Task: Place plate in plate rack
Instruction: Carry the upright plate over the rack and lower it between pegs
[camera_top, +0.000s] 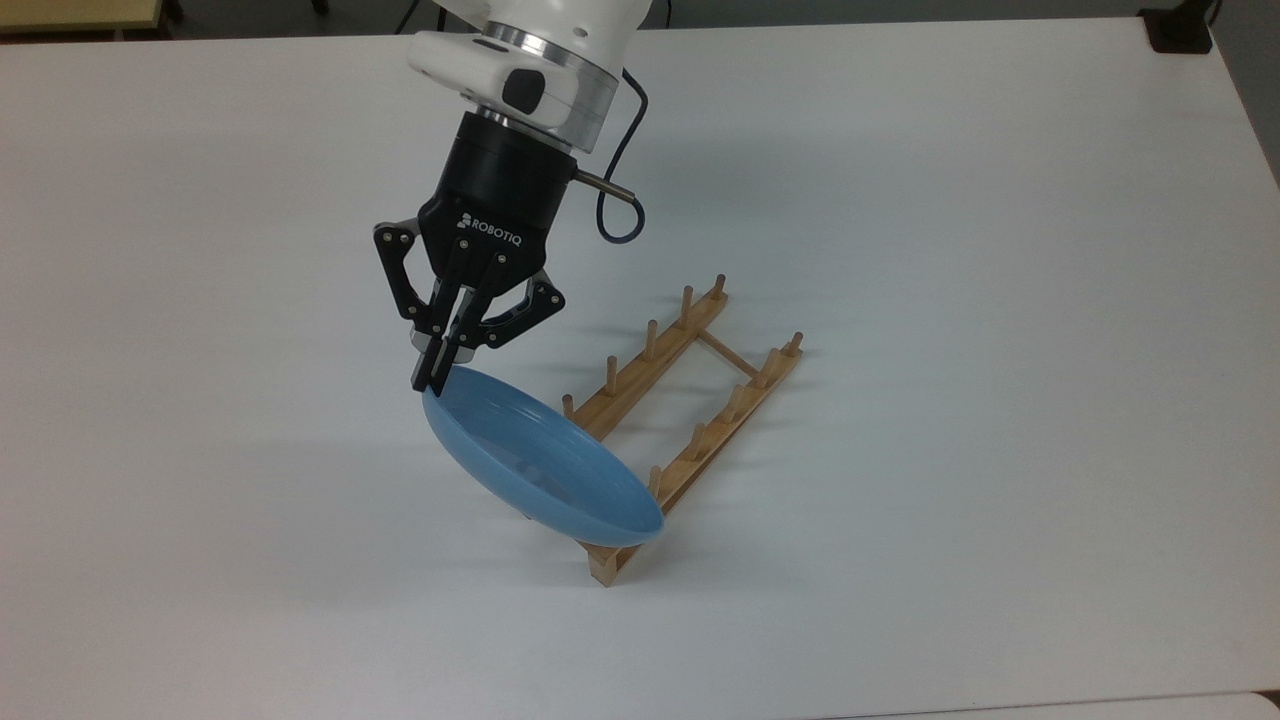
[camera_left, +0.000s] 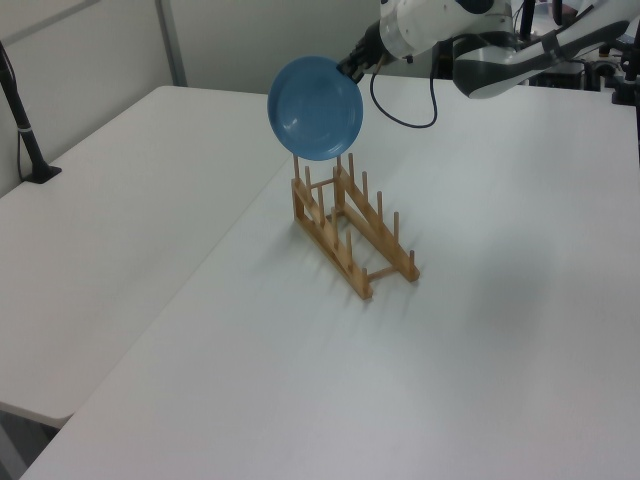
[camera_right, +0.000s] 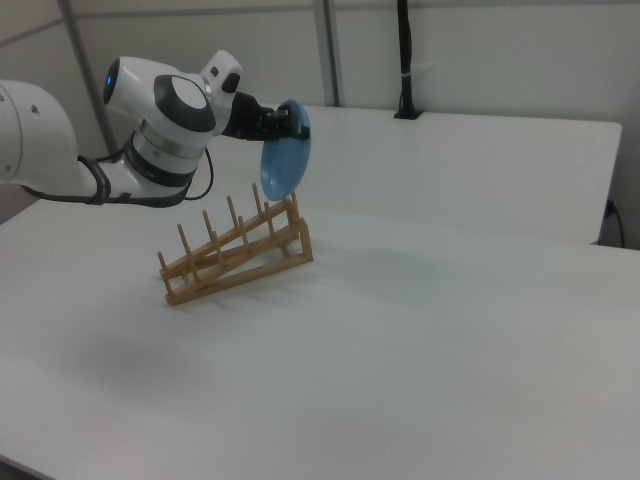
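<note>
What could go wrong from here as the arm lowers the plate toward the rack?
1. The gripper pinches only the plate's top rim, so the plate may swing or slip when it touches wood.
2. The plate hangs above the end pegs of the rack; its lower edge may land on peg tips rather than between them.
3. The rack stands loose on the table, so a sideways bump could push or tip it.
</note>
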